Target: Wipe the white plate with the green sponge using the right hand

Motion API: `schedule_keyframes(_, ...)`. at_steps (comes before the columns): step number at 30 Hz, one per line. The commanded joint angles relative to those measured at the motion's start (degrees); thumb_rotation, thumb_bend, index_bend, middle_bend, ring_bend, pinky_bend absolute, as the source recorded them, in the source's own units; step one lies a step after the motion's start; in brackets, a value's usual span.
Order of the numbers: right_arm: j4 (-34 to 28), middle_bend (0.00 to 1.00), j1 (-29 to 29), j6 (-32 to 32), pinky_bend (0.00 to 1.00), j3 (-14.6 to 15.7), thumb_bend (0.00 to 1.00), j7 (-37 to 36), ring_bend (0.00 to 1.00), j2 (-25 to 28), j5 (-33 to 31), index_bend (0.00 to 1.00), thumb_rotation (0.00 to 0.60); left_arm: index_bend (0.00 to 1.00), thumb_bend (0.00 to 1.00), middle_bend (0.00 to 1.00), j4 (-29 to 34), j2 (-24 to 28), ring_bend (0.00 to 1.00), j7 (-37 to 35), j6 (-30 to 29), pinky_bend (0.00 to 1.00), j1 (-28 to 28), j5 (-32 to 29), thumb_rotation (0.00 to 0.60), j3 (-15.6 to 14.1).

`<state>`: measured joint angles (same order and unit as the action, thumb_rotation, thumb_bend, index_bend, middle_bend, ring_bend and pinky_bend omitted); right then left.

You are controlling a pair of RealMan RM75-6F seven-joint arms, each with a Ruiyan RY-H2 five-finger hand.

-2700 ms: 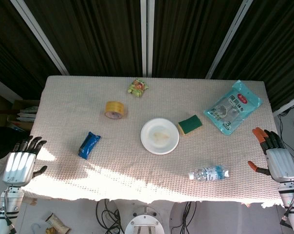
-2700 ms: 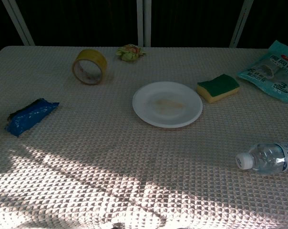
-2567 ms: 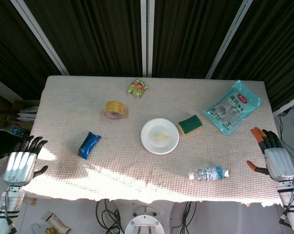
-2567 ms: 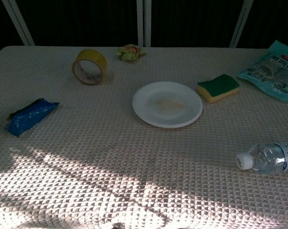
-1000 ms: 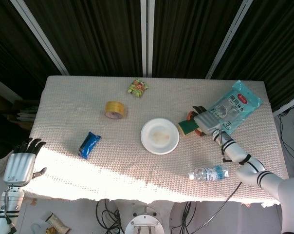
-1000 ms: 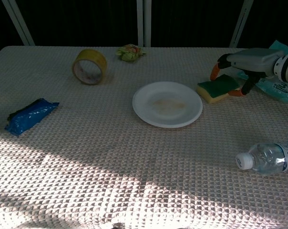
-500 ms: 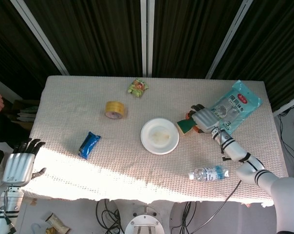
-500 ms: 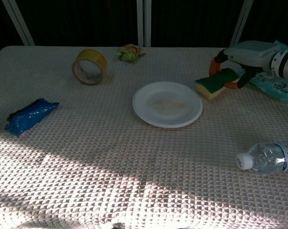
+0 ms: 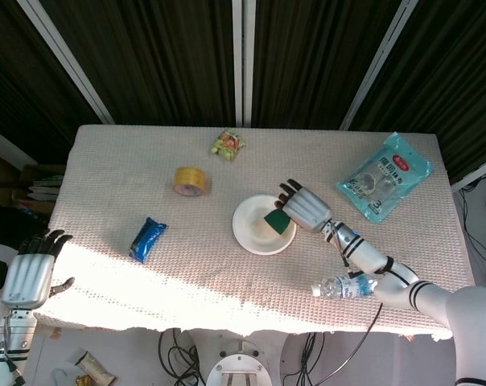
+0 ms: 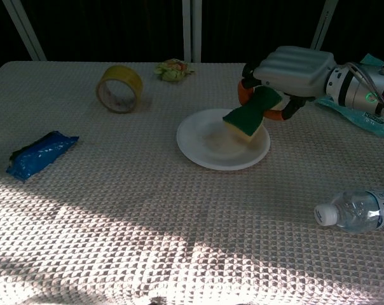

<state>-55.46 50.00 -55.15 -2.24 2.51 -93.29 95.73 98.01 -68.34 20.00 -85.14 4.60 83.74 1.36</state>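
A: Where is the green sponge (image 10: 249,118)?
B: Right of centre in the chest view, gripped by the right hand (image 10: 292,68), tilted, its lower corner over the right part of the white plate (image 10: 201,143); contact with the plate cannot be told

A: And the left hand (image 9: 32,277)?
B: Lower left of the head view, off the table edge, holding nothing, fingers apart

A: What else lies on the woven tablecloth (image 9: 211,265)?
B: A yellow tape roll (image 10: 119,88) and a crumpled wrapper (image 10: 173,70) toward the upper left, a blue packet (image 10: 39,154) at left, a water bottle (image 10: 357,210) at lower right, a teal pouch (image 9: 385,176) at upper right
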Motion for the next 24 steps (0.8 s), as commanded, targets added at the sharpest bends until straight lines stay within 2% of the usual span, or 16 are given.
schedule_keyframes(1, 1.3, 0.39, 0.9, 0.3, 0.19, -1.5, 0.35, 3.9, 0.16, -5.0, -1.4, 0.6, 0.6, 0.25, 0.09, 0.2, -0.5, -0.1, 0.15, -0.6, 0.0, 0.2, 0.0, 0.0, 0.6, 0.0)
schedule_keyframes(7, 6.2, 0.39, 1.4, 0.6, 0.16, -2.8, 0.37, 8.1, 0.16, -10.4, -3.5, 0.6, 0.6, 0.25, 0.09, 0.2, -1.2, -0.4, 0.15, -1.4, 0.3, 0.2, 0.2, 0.0, 0.6, 0.2)
schedule_keyframes(13, 10.5, 0.39, 2.0, 2.8, 0.16, -2.8, 0.38, 9.3, 0.17, -12.6, -5.0, 0.61, 0.6, 0.25, 0.09, 0.2, -1.7, -0.4, 0.15, -2.0, 0.3, 0.2, 0.2, 0.1, 0.6, 0.2)
schedule_keyframes(19, 11.7, 0.39, 1.6, 2.4, 0.12, -3.3, 0.39, 8.2, 0.17, -11.8, -6.2, 0.63, 0.6, 0.25, 0.09, 0.2, -2.3, -0.6, 0.15, -2.1, 0.2, 0.2, 0.1, -0.1, 0.6, 0.3)
schedule_keyframes(24, 8.7, 0.4, 0.6, -0.2, 0.11, -3.7, 0.39, 6.7, 0.17, -9.0, -6.5, 0.63, 0.6, 0.25, 0.09, 0.2, -2.4, -0.6, 0.15, -2.5, 0.0, 0.2, 0.2, 0.3, 0.6, 0.4)
